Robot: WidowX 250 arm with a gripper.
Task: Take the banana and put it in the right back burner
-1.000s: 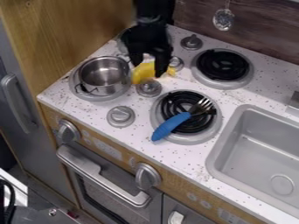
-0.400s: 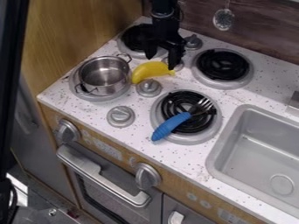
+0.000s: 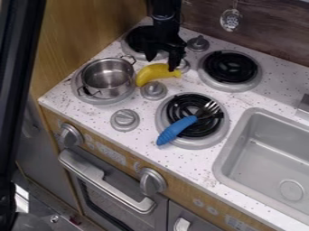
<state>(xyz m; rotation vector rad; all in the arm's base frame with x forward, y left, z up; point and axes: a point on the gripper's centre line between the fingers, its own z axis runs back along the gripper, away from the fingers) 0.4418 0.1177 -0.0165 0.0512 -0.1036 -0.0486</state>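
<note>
The pot (image 3: 107, 77) is shiny, smooth metal; the banana (image 3: 156, 73) looks like smooth plastic. Left, the panel (image 3: 91, 34) is grained wood; the near oven handle (image 3: 105, 182) looks satiny grey.

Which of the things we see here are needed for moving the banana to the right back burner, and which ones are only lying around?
For the job:
gripper
banana
right back burner

Just about:
metal pot
blue-handled fork
hanging slotted utensil
sink
</note>
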